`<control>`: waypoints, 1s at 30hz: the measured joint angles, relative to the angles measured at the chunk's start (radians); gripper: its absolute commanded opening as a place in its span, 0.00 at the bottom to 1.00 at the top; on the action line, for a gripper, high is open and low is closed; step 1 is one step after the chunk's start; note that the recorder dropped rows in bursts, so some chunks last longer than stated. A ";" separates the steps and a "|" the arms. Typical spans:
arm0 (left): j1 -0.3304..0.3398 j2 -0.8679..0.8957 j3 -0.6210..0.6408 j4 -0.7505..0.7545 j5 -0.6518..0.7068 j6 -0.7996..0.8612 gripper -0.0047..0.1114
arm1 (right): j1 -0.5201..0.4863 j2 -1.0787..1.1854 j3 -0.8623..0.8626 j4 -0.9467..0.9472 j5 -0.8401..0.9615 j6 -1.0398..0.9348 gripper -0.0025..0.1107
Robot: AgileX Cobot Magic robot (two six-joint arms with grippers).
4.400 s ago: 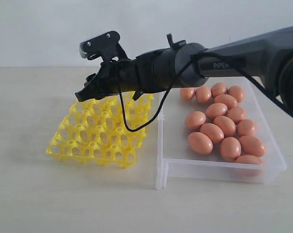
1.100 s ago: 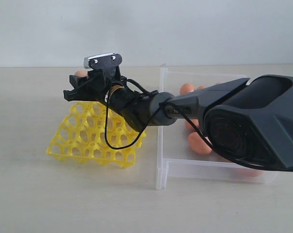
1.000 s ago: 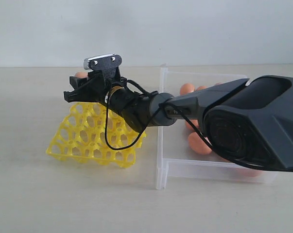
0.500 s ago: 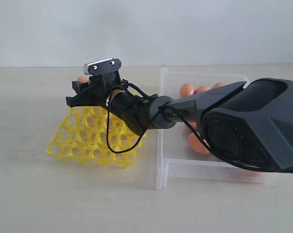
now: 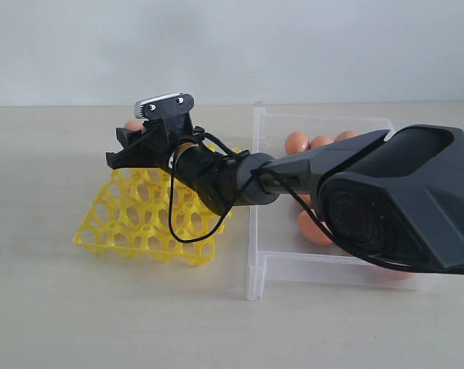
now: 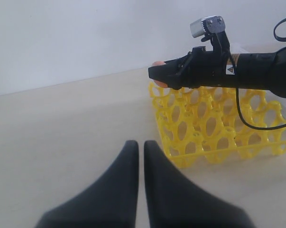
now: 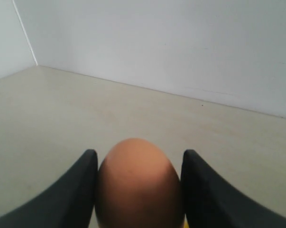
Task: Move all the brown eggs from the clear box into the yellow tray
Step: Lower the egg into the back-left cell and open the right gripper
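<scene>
Early stage: right jaws grip 1 brown egg (image 7: 135,183) just above the yellow tray (image 5: 120,231), whose visible cups hold 0; other eggs (image 5: 296,142) lie in the clear box (image 5: 256,254) to the right of those jaws; left jaws closed, empty.

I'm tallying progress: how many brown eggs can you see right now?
5 brown eggs clearly: one held in the right end effector at the yellow tray's far corner, three along the clear box's far side, one nearer its front. The arm probably hides more.
</scene>
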 measured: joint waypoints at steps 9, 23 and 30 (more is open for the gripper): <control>0.000 0.000 0.000 0.000 0.000 0.000 0.07 | 0.000 0.000 0.000 -0.003 0.030 0.000 0.02; 0.000 0.000 0.000 0.000 0.000 0.000 0.07 | -0.001 0.000 0.000 -0.025 0.054 0.000 0.51; 0.000 0.000 0.000 0.000 0.000 0.000 0.07 | -0.001 0.000 -0.019 0.000 0.101 0.000 0.51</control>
